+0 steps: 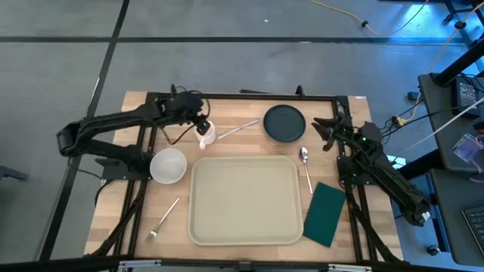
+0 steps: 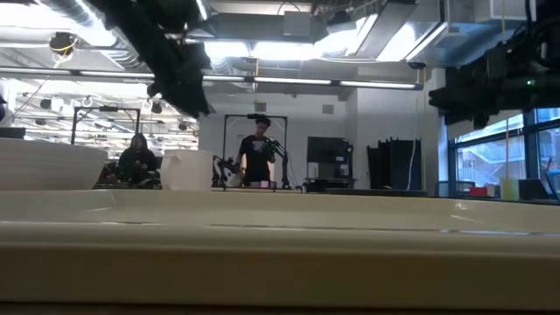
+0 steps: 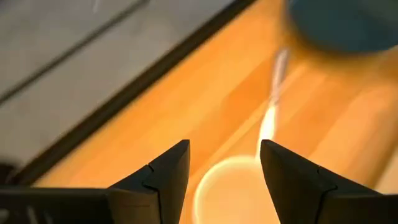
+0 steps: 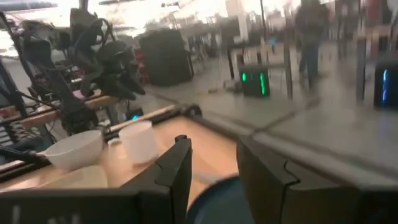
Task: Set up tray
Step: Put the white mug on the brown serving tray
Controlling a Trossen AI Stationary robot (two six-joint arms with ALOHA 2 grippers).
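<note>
The pale beige tray lies flat in the middle of the table with nothing on it. Its rim fills the bottom of the low view. Behind its far left corner stands a white cup. My left gripper hangs open above this cup and slants down. The cup's rim shows below the gap between the fingers. My right gripper waits at the far right, open and level. It points toward the dark plate, whose edge shows under its fingers.
Left of the tray stands a white bowl, with a fork nearer the front. A knife lies between cup and plate. A spoon and a dark green napkin lie right of the tray. People are in the room behind.
</note>
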